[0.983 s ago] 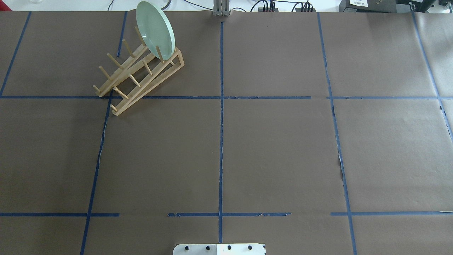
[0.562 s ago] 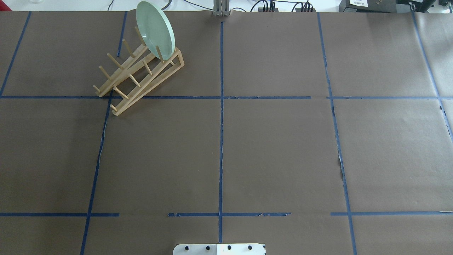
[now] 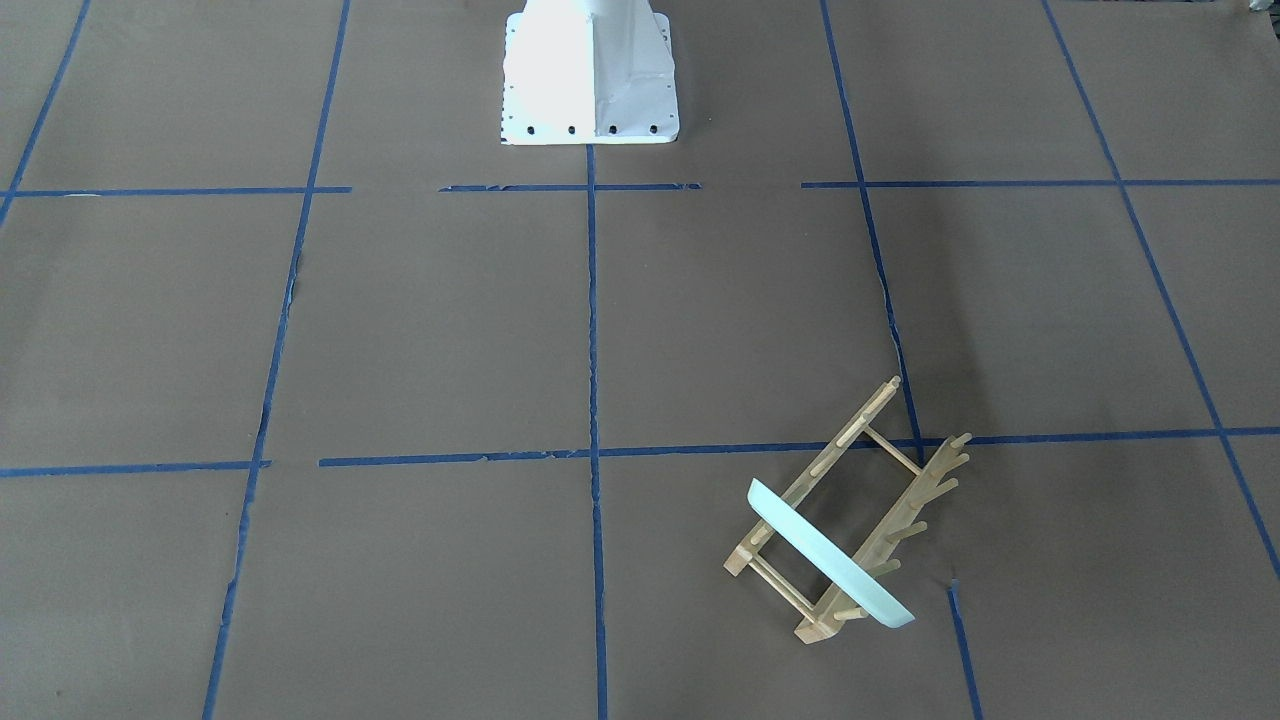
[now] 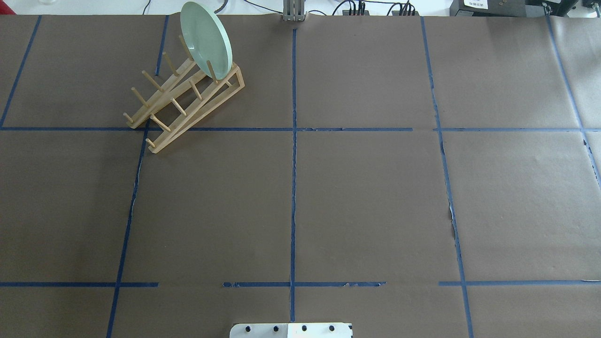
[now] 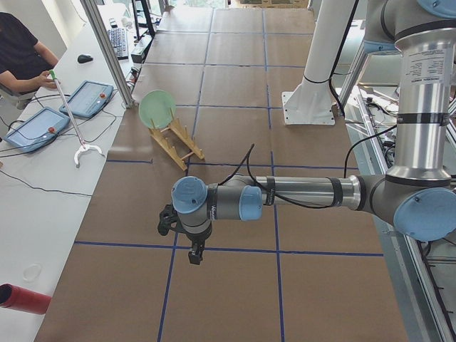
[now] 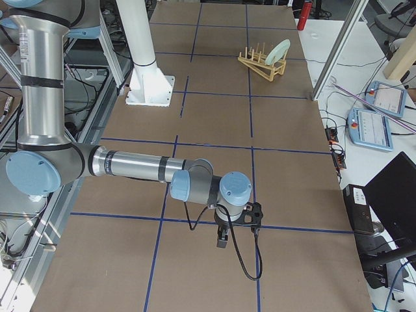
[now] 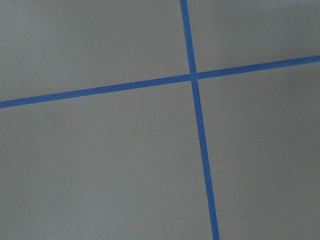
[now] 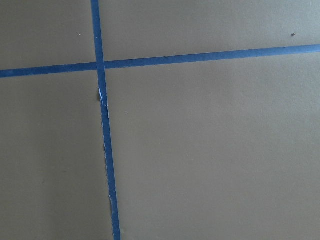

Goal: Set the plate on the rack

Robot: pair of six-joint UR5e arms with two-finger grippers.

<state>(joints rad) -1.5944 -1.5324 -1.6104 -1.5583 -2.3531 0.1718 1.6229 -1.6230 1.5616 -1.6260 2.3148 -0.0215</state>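
I see the rack (image 4: 179, 107) on the table's (image 4: 375, 197) far left, with the plate (image 4: 206, 40) standing on edge between the pegs at its far end. The left gripper (image 5: 194, 256) hangs over the table's left end, the right gripper (image 6: 221, 241) over its right end.

a robotics lab: blue tape grid (image 4: 294, 188) on the table (image 4: 375, 211), teach pendants (image 5: 85, 97), a seated operator (image 5: 18, 50).

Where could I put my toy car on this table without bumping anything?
Almost anywhere. The brown table is bare between the robot base and the far edge, and across the robot's right half. The only crowded spot is the far left corner, where the rack holds the plate on edge.
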